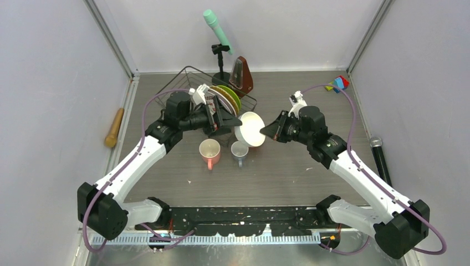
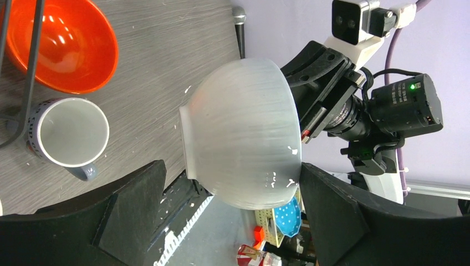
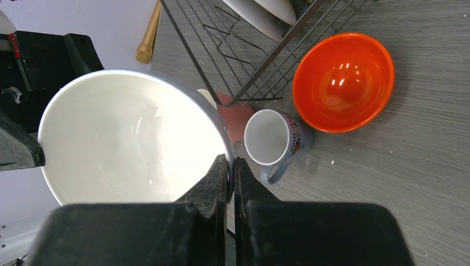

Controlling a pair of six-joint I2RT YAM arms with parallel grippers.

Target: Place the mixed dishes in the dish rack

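Note:
My right gripper [image 1: 267,132] [image 3: 230,166] is shut on the rim of the white bowl [image 1: 250,128] [image 3: 127,138] and holds it on edge above the table. My left gripper [image 1: 235,121] [image 2: 233,221] is open, with its fingers [image 2: 130,213] on either side of the bowl's wall. The dish rack [image 1: 188,75] [image 3: 244,61] stands behind and holds the lime-green plate [image 1: 231,97] with other plates upright. The pink mug [image 1: 209,152], the grey-blue mug [image 1: 239,151] [image 3: 274,138] [image 2: 66,133] and the orange-red bowl [image 3: 343,82] [image 2: 61,44] sit on the table in front of the rack.
A green microphone on a stand [image 1: 219,33] and a brown metronome [image 1: 241,77] stand behind the rack. A wooden rolling pin [image 1: 115,127] lies at the left wall, a black microphone [image 1: 380,158] at the right, and a coloured toy [image 1: 338,83] in the far right corner.

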